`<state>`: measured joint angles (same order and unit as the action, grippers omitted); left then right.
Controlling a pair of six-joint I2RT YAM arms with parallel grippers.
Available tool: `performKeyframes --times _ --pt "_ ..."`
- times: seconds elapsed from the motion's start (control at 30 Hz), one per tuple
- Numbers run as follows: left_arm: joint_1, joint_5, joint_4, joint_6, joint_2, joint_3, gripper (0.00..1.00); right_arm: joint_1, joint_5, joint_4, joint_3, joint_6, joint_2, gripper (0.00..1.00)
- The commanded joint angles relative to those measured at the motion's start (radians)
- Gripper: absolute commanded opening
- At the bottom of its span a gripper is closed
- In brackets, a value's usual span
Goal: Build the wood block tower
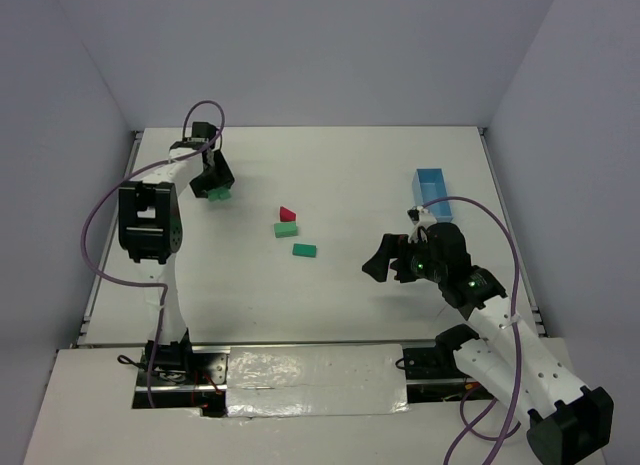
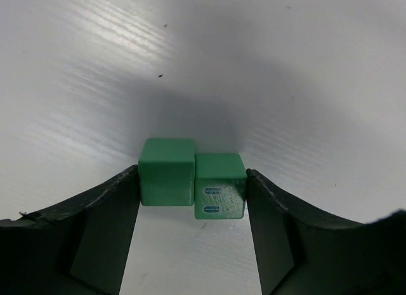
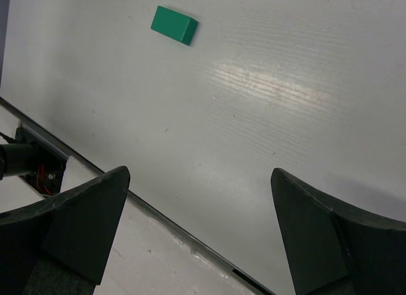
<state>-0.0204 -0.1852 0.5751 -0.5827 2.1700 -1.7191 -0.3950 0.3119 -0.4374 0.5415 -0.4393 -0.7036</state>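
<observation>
Jaws of the left gripper (image 2: 192, 176) are clamped from both sides on two green cubes (image 2: 167, 171) that touch side by side, the right one bearing blue marks; this pair sits well left of the red roof block (image 1: 288, 214); a green block (image 1: 286, 229) lies just in front of the red roof block, a second green block (image 1: 304, 250) slightly nearer the arm bases; right gripper (image 3: 200, 174) is spread wide and holds nothing, right of the red roof block.

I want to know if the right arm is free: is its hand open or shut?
Open. The right hand shows its fingers wide apart in the wrist view, with nothing held between them.
</observation>
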Motion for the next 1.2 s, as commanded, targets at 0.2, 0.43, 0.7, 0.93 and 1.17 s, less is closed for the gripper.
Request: performKeyframes --times 0.2,0.43,0.7,0.93,1.17 --pt "0.004 -0.051 0.052 -0.072 -0.027 0.038 0.81 -0.005 0.021 0.049 -0.011 0.017 0.004 1.00" --pt "0.004 -0.025 0.060 -0.051 -0.030 0.018 0.98 -0.004 0.024 0.052 -0.011 0.017 0.003 1.00" --pt "0.004 -0.026 0.055 -0.031 -0.099 0.044 1.00 -0.002 0.026 0.052 -0.012 0.019 0.001 1.00" --pt "-0.052 -0.082 -0.001 -0.026 -0.226 0.217 0.99 -0.005 0.026 0.055 -0.012 0.017 0.000 1.00" --pt "-0.121 -0.086 -0.060 -0.016 -0.246 0.311 0.88 -0.005 0.027 0.054 -0.011 0.019 0.000 1.00"
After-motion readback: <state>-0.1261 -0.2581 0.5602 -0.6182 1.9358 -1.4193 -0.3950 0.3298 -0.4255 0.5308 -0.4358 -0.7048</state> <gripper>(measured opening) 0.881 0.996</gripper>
